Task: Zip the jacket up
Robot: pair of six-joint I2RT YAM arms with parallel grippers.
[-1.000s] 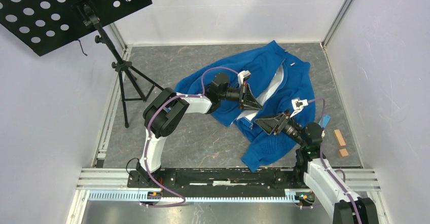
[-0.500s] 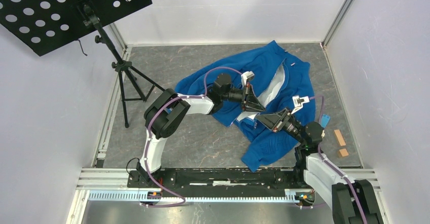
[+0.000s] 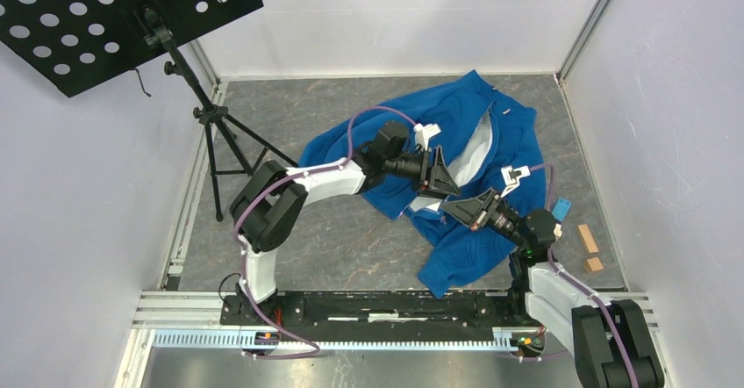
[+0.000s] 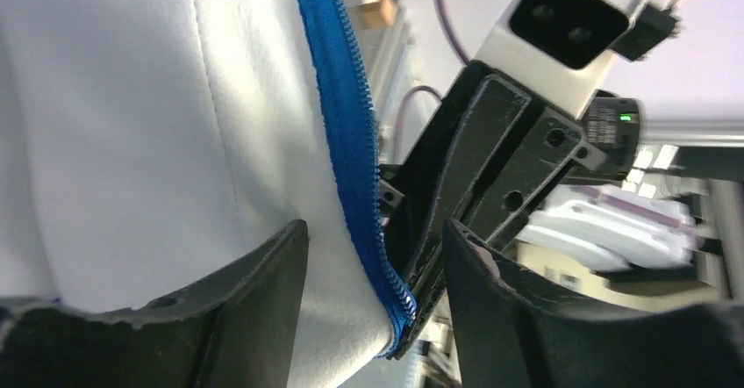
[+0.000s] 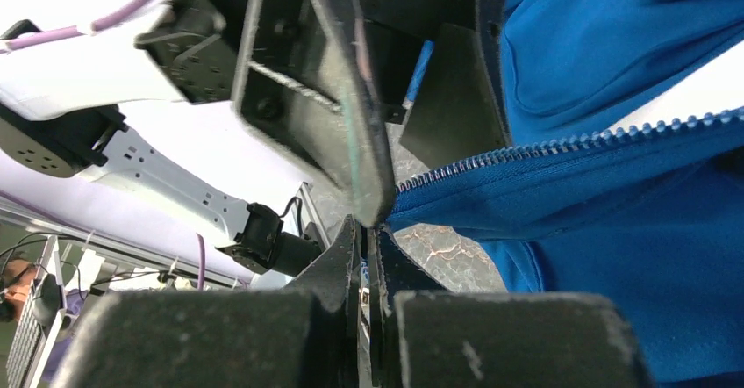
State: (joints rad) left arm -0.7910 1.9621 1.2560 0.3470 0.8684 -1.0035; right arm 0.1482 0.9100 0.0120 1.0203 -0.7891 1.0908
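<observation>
Left arm is stretched over the jacket, which sprawls from bench centre toward 1 o'clock. Right jaws are pinched on the zipper tape's bottom end, apparently to tension it. Left jaws stand open astride that tape, gripping nothing.

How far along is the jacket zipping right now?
Nothing is zipped yet: the jacket lies open, lining showing. In hand: the left gripper is open around one zipper edge, the right gripper shut on the same edge's bottom end. Left: joining the ends, pulling up.
</observation>
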